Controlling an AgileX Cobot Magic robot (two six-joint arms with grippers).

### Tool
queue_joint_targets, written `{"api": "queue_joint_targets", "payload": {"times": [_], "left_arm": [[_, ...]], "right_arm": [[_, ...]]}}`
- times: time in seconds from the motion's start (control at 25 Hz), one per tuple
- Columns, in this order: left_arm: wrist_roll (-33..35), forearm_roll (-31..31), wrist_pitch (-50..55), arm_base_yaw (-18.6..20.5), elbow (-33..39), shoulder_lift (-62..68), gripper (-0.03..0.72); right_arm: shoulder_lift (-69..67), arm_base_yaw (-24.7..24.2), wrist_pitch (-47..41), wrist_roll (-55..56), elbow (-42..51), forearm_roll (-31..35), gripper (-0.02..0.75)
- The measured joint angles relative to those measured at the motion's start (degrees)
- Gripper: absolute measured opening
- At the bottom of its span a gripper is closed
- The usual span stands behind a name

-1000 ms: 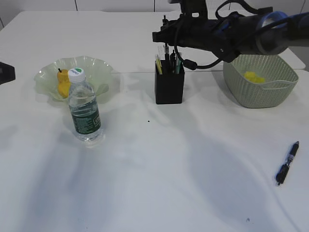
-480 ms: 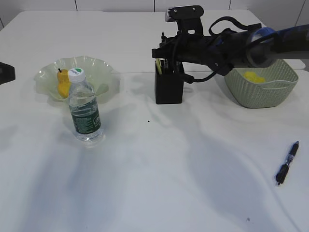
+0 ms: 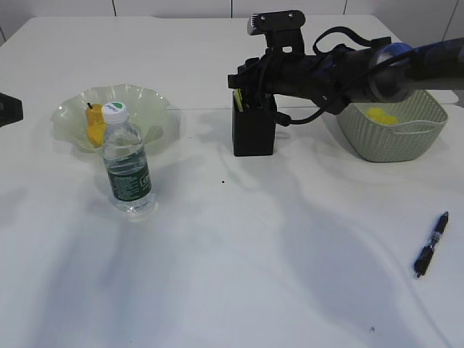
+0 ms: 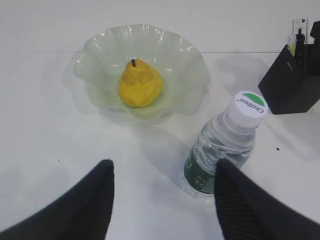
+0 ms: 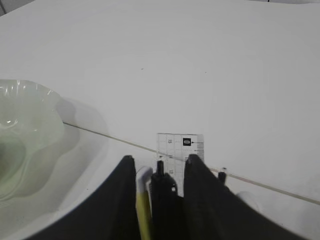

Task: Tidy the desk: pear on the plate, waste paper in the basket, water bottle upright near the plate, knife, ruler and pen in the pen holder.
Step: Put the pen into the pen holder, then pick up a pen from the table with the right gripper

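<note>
A lab-like test bench: bare white table (image 3: 239, 275), white panelled wall, staged desk items.

Readable markings. The white and green cap (image 4: 248, 104) of the water bottle (image 4: 220, 150), standing near the plate on the left of the desk, bears the brand word "Cestbon" in green letters, legible in the left wrist view. The dark green label (image 3: 130, 180) round the bottle's body carries pale print too small to read. The clear ruler (image 5: 180, 150) standing in the pen holder (image 3: 254, 130), far centre, shows a small black square logo and fine scale marks whose figures cannot be made out
</note>
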State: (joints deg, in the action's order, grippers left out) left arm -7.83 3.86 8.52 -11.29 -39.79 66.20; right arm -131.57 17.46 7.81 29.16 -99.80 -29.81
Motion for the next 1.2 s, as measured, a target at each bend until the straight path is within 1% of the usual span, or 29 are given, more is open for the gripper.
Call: {"api": "queue_joint_targets", "payload": {"times": [0.2, 0.28, 0.4, 0.52, 0.72, 0.8, 0.92, 1.08, 1.2], "left_arm": [[0.0, -0.1, 0.0, 0.0, 0.0, 0.0, 0.447], [0.0, -0.1, 0.0, 0.0, 0.0, 0.0, 0.447], [0.0, -0.1, 0.0, 0.0, 0.0, 0.0, 0.447], [0.0, -0.1, 0.0, 0.0, 0.0, 0.0, 0.447], [0.0, -0.1, 0.0, 0.0, 0.0, 0.0, 0.447], [0.0, -0.1, 0.0, 0.0, 0.0, 0.0, 0.447], [0.0, -0.1, 0.0, 0.0, 0.0, 0.0, 0.447], [0.0, -0.1, 0.0, 0.0, 0.0, 0.0, 0.447], [0.0, -0.1, 0.0, 0.0, 0.0, 0.0, 0.447]], "right_arm": [[0.5, 0.0, -0.2, 1.2, 0.0, 0.0, 0.252], [1.8, 0.0, -2.0, 2.3, 0.0, 0.0, 0.253], [5.4, 0.0, -7.8, 3.2, 0.0, 0.0, 0.253], [9.9, 0.0, -16.7, 3.5, 0.0, 0.1, 0.253], [16.8, 0.0, -27.9, 3.6, 0.0, 0.7, 0.255], [19.3, 0.0, -32.6, 2.0, 0.0, 1.7, 0.255], [21.9, 0.0, -41.2, -6.1, 0.0, 6.8, 0.255], [22.9, 0.0, -54.2, -18.2, 0.0, 16.5, 0.255], [22.9, 0.0, -62.0, -22.6, 0.0, 21.3, 0.255]]}}
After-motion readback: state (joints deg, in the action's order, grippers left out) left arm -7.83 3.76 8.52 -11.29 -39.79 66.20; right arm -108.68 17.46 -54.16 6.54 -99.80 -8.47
